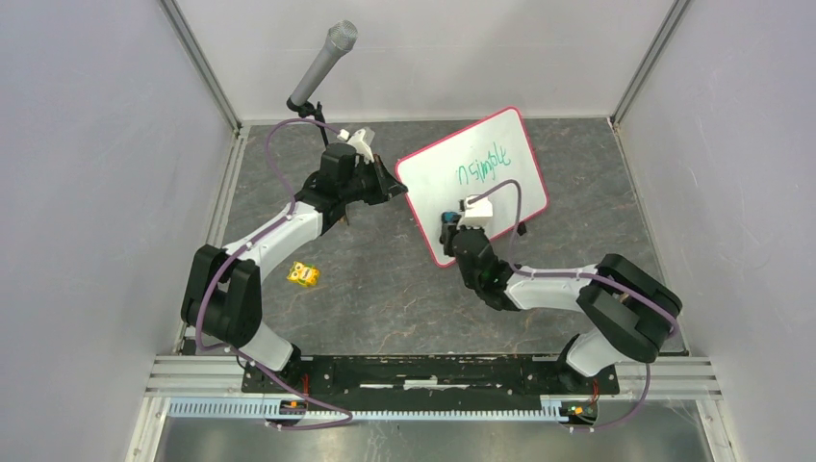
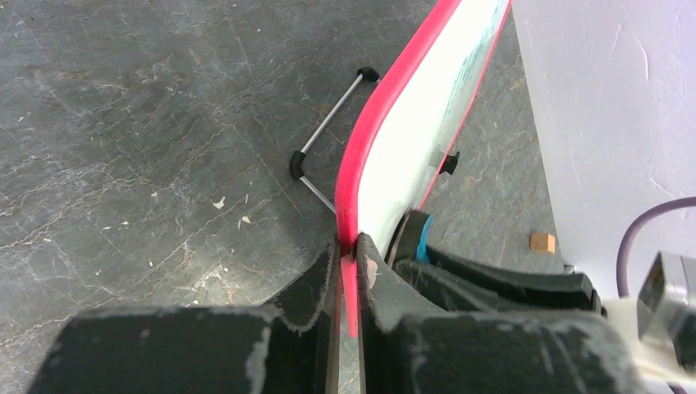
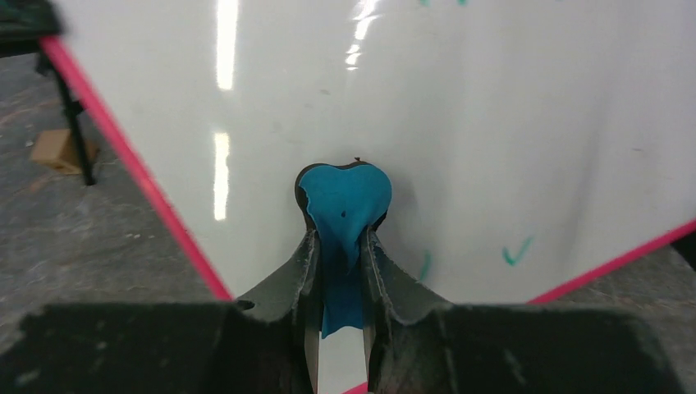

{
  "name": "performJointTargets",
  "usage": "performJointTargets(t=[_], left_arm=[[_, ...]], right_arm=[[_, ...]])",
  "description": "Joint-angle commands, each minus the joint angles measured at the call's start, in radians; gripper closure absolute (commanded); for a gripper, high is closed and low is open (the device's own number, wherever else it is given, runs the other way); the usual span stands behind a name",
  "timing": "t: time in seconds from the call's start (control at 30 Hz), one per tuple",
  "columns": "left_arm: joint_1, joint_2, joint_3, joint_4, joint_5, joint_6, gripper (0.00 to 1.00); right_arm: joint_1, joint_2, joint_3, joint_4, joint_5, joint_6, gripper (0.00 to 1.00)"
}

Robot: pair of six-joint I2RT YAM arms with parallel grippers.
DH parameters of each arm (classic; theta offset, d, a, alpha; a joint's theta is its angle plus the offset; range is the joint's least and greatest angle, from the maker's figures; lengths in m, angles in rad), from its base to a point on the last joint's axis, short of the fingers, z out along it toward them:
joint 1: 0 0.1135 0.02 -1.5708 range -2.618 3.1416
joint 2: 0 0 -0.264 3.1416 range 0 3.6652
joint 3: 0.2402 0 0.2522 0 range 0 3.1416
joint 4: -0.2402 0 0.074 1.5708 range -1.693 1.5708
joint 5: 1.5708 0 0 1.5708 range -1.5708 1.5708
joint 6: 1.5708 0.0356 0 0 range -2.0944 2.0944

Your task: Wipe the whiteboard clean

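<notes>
Whiteboard clamped in left gripper; right gripper pinches blue pad (touching board).

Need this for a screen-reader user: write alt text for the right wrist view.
The right gripper, shut on a blue eraser pad, holds it against the face of the whiteboard, which fills most of the view. Small green marks show near the board's lower right edge; its pink-red frame crosses the left side.
</notes>
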Motion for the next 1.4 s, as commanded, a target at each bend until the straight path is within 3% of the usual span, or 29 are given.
performJointTargets(t=[0.0, 0.17, 0.43, 0.53, 0.8, 1.1, 1.23, 1.37], left_arm=[[-0.012, -0.034, 0.036, 0.035, 0.037, 0.021, 0.95], [-0.013, -0.036, 0.036, 0.035, 0.038, 0.021, 0.94], [-0.013, -0.043, 0.035, 0.036, 0.035, 0.022, 0.94], [-0.013, -0.045, 0.035, 0.035, 0.034, 0.023, 0.95], [-0.012, -0.044, 0.035, 0.035, 0.036, 0.020, 0.94], [-0.012, -0.036, 0.035, 0.035, 0.035, 0.021, 0.95], [-0.012, -0.033, 0.036, 0.035, 0.034, 0.023, 0.95], [-0.013, -0.036, 0.036, 0.035, 0.037, 0.022, 0.94]], right_arm=[[0.057, 0.034, 0.071, 0.107, -0.071, -0.098, 0.82], [0.025, -0.007, 0.021, 0.094, 0.030, -0.098, 0.82], [-0.225, -0.019, -0.115, -0.010, -0.071, 0.233, 0.82], [-0.273, -0.019, -0.160, 0.013, -0.100, 0.286, 0.82], [-0.229, -0.022, -0.152, 0.066, -0.126, 0.248, 0.82], [0.026, -0.019, -0.076, 0.238, -0.061, 0.062, 0.81], [0.013, -0.005, -0.056, 0.165, 0.015, 0.061, 0.81], [-0.092, -0.039, -0.124, 0.146, 0.000, 0.123, 0.81]])
